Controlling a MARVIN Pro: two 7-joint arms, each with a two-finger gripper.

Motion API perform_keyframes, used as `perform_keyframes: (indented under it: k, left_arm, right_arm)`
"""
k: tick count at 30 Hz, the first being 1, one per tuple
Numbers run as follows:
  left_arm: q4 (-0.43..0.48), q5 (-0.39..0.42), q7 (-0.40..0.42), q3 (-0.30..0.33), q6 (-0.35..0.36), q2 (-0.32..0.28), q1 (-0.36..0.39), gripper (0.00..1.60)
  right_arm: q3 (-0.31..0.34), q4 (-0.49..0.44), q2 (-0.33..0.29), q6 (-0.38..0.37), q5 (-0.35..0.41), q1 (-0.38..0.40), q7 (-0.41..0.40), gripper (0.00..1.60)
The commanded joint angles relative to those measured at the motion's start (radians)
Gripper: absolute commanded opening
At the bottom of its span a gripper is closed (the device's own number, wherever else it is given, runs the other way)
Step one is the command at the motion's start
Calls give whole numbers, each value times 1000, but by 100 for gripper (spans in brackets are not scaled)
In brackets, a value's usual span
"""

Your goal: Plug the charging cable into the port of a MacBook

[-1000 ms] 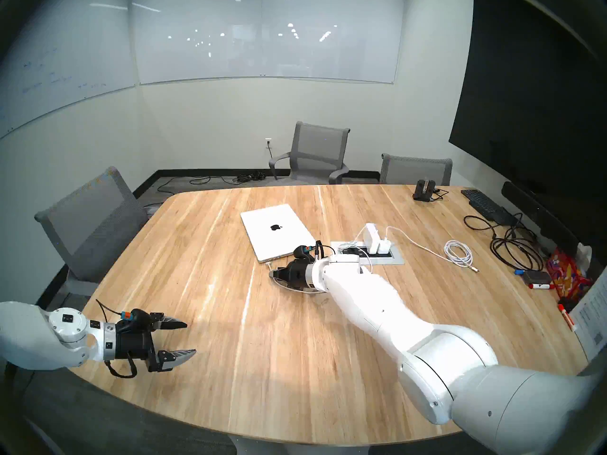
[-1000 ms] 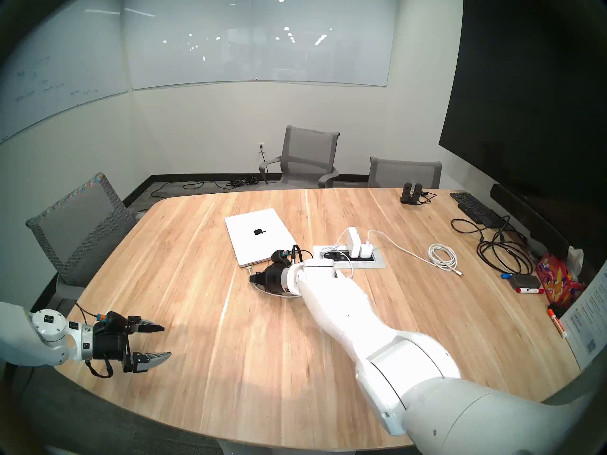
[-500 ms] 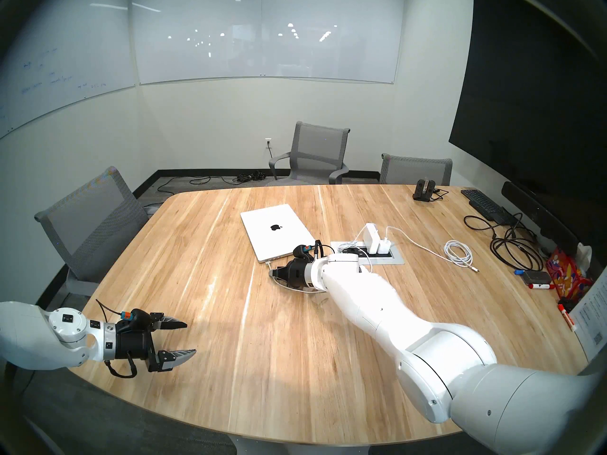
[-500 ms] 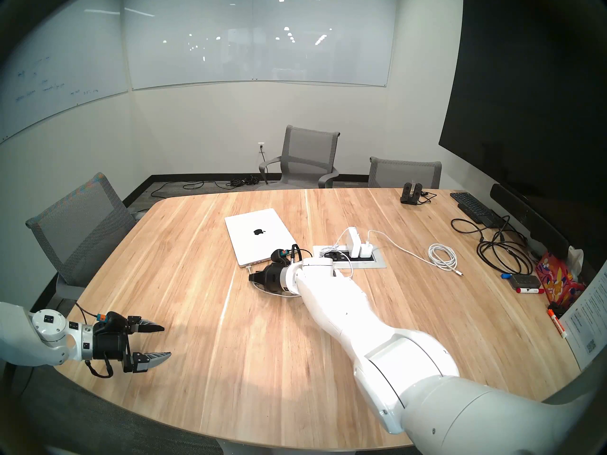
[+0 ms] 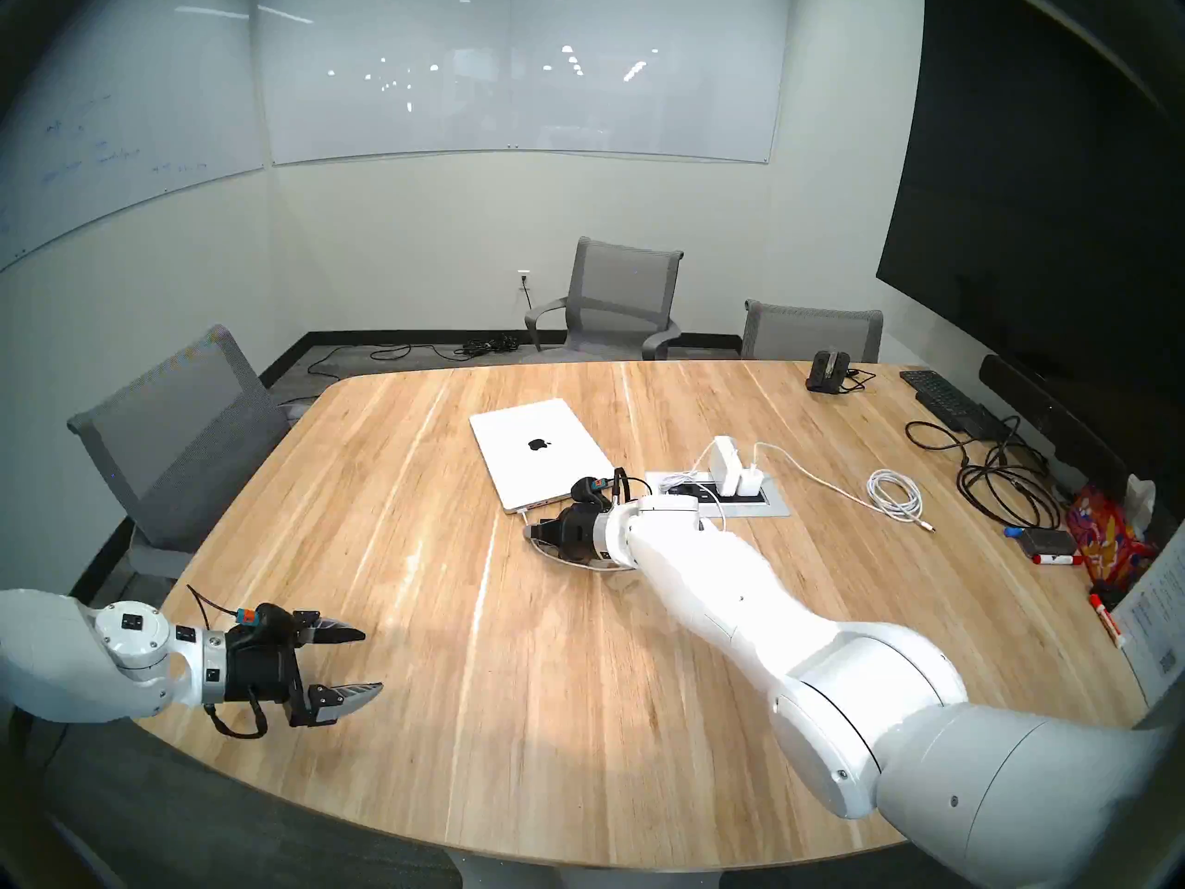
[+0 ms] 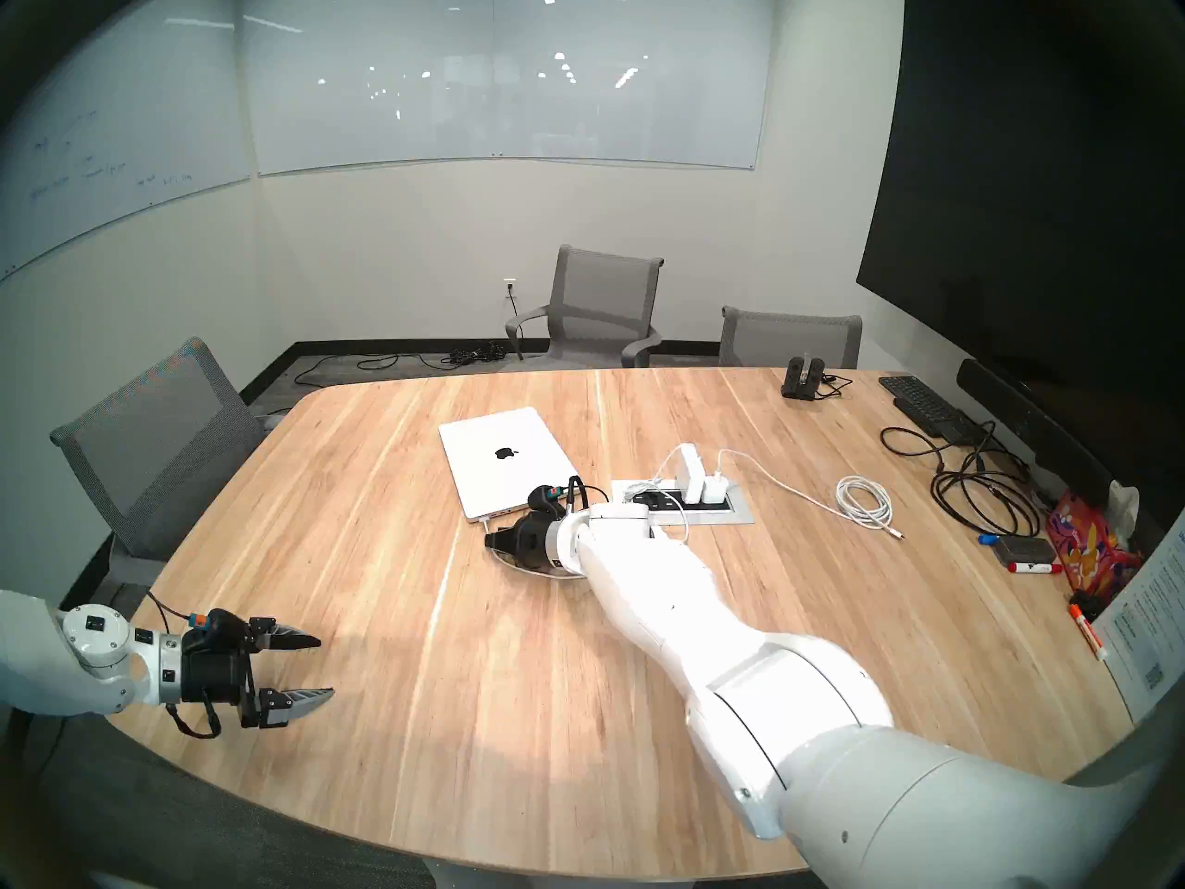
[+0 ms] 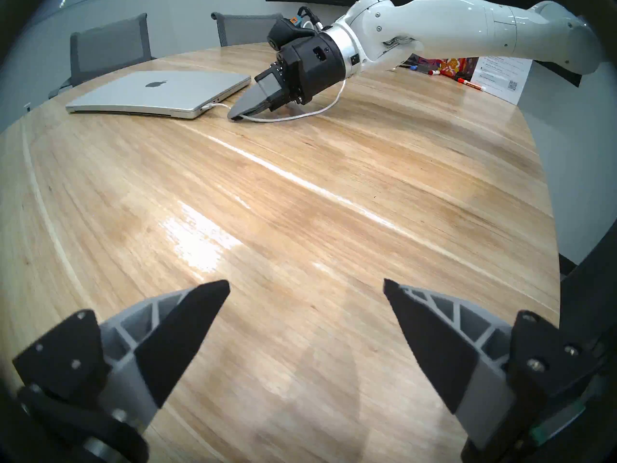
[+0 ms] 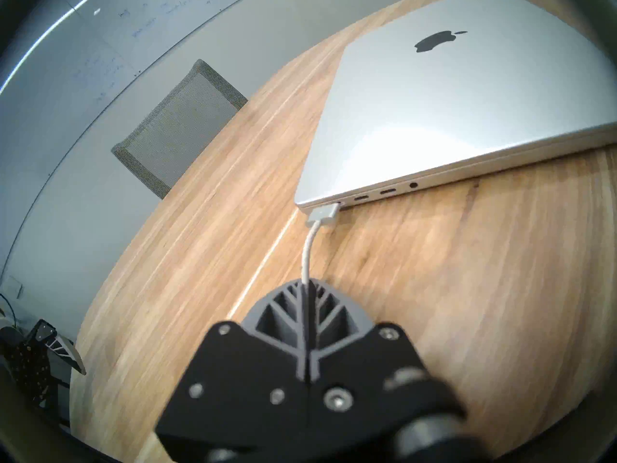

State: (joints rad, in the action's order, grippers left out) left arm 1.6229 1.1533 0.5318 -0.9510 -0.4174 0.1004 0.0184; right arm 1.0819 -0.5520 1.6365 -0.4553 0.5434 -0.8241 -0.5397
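Where the right wrist view looks along the cord:
Right gripper [image 8: 305, 285]: clamped on the charging cable [image 8: 307, 252], lower centre of frame; grip set back along the cord, probably so the fingers stay clear of the laptop edge.
Connector [image 8: 323, 214]: at centre frame, flat end against the port [image 8: 338, 205]; seated fully or only butted, cannot tell.
Port location: endmost slot at the left corner of the MacBook [image 8: 450, 101] side edge, left of two further slots and a round jack.
MacBook placement: lid closed, flat on the table [image 5: 577, 708], ported edge facing the robot; in the head view, upper centre of frame.
Cable slack: loops under the right gripper [image 7: 235, 115] in the left wrist view, upper centre; likely left loose so no pull acts on the connector.
Cable origin: appears to run back to the white chargers [image 5: 731, 464] in the table outlet box [image 5: 763, 506], right of centre; hidden partly by the right arm.
Left gripper [image 5: 369, 663]: fingers apart, empty, lower left of the head view, well apart from the laptop; apparently parked clear of the work.
Step judged: insertion at or near its end; release not yet made.
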Motion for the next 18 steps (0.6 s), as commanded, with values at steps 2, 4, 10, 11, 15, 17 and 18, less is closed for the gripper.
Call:
perform_keyframes:
  k: [2, 4, 10, 11, 15, 17, 18]
  left_arm:
    - [0, 0, -1, 6, -1, 1, 6, 160]
    - [0, 0, -1, 6, -1, 1, 6, 160]
    - [0, 0, -1, 6, -1, 1, 6, 160]
    - [0, 0, -1, 6, -1, 1, 6, 160]
    - [0, 0, -1, 6, -1, 1, 6, 160]
    - [0, 0, -1, 6, -1, 1, 6, 160]
    - [0, 0, -1, 6, -1, 1, 6, 160]
  right_arm:
    - [-8, 34, -2, -8, -7, -1, 0, 0]
    - [-8, 34, -3, -9, -7, -1, 0, 0]
    - [-8, 30, -5, -15, -10, -1, -1, 0]
    - [-8, 29, -6, -16, -10, -1, 0, 0]
    - [-8, 28, -6, -16, -12, -1, 1, 4]
    - [-8, 27, -5, -16, -12, 0, 1, 9]
    - [-8, 28, -4, -16, -13, 1, 1, 13]
